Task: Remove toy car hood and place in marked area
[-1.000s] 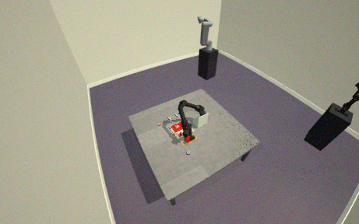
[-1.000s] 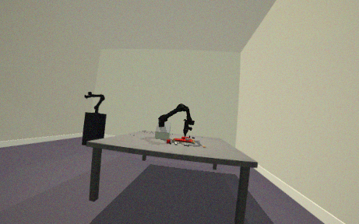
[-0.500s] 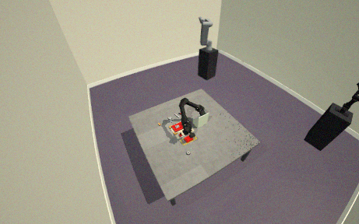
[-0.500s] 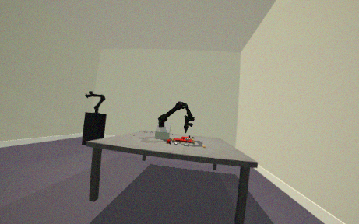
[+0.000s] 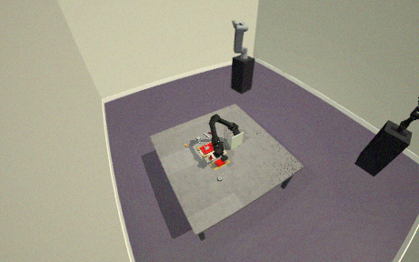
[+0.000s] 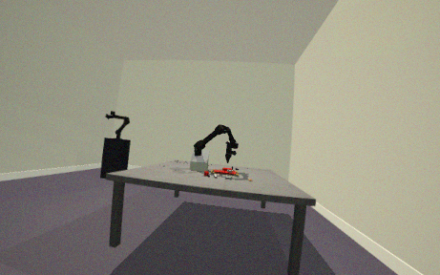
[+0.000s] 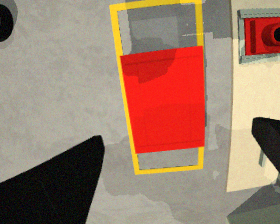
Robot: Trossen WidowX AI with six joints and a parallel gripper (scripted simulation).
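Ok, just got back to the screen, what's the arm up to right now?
The arm's gripper hangs above the table with its jaws wide apart and nothing between them. Directly below, in the wrist view, the red hood lies flat inside the yellow marked area, apart from the jaws. The rest of the toy car sits just to the side. The hood looks placed and released.

a bare robot test room: plain walls, purple floor [image 5: 331, 150], table [image 6: 176, 178], robot arms on black pedestals [image 5: 242, 73]
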